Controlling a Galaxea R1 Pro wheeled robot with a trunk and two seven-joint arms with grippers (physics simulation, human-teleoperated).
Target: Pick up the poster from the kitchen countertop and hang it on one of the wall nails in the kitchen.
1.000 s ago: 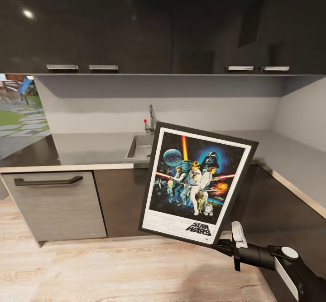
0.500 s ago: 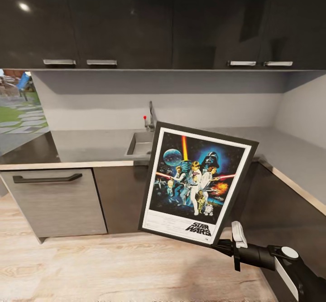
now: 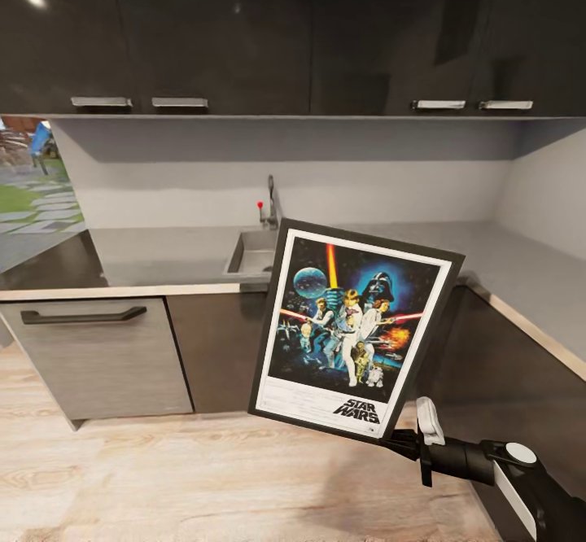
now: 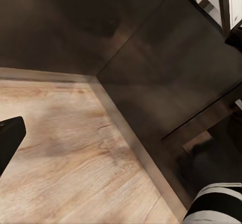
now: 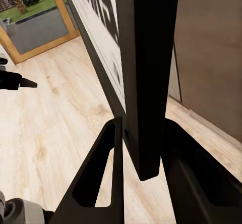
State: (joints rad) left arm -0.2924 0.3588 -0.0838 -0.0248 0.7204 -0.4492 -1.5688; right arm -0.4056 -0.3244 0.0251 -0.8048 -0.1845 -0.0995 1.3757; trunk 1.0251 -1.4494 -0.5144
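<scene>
Right arm enters from the near right, forearm extended leftward and slightly away. Right gripper point(image 3: 404, 438) clamped on the lower right corner of the poster point(image 3: 352, 326), held upright and tilted. In the right wrist view, both fingers point(image 5: 101, 173) bracket the frame edge point(image 5: 146, 82).

Poster point(image 3: 354, 332) hangs tilted over open floor point(image 3: 163, 477), clamped at its lower corner by the right gripper point(image 3: 404, 441). Countertop point(image 3: 155, 261) bare apart from sink point(image 3: 254, 253) and tap point(image 3: 271, 200). Upper cabinets point(image 3: 244, 37) overhang the backsplash point(image 3: 325, 192), limiting headroom.
</scene>
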